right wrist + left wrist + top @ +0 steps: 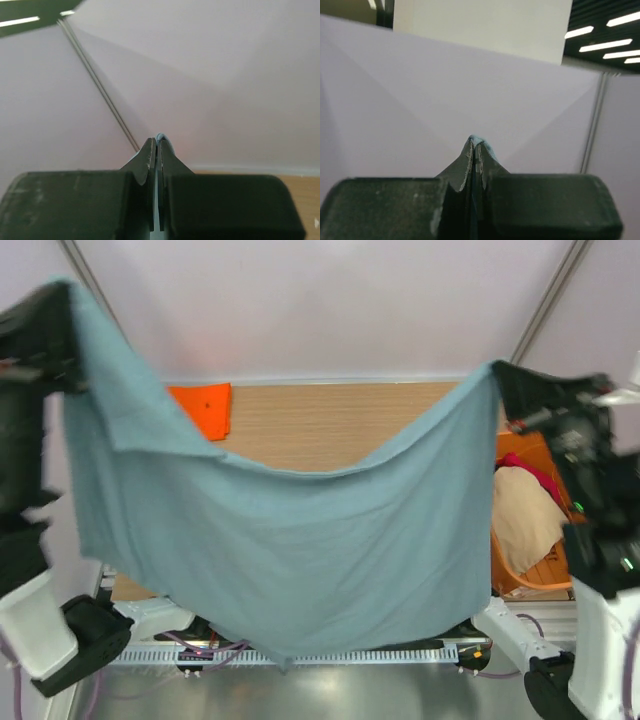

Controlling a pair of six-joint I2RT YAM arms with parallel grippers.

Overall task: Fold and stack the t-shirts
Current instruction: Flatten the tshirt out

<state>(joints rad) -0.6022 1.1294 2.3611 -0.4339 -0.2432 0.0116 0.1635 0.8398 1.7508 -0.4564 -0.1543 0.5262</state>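
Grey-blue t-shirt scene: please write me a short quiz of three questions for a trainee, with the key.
1. True or false: only one gripper holds the grey-blue t-shirt.
2. The far-left t-shirt on the table is: A green, B orange, C black?
3. Which colours are the t-shirts showing in the tub?
Key: 1 false, the left gripper and the right gripper both pinch it. 2 B. 3 a beige t-shirt and a red t-shirt.

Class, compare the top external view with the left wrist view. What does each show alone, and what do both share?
Top only: the grey-blue t-shirt hanging fully spread, an orange t-shirt on the table, the tub. Left wrist only: the left tool shut on a sliver of blue cloth, ceiling lights. Shared: that shirt and the pale wall.
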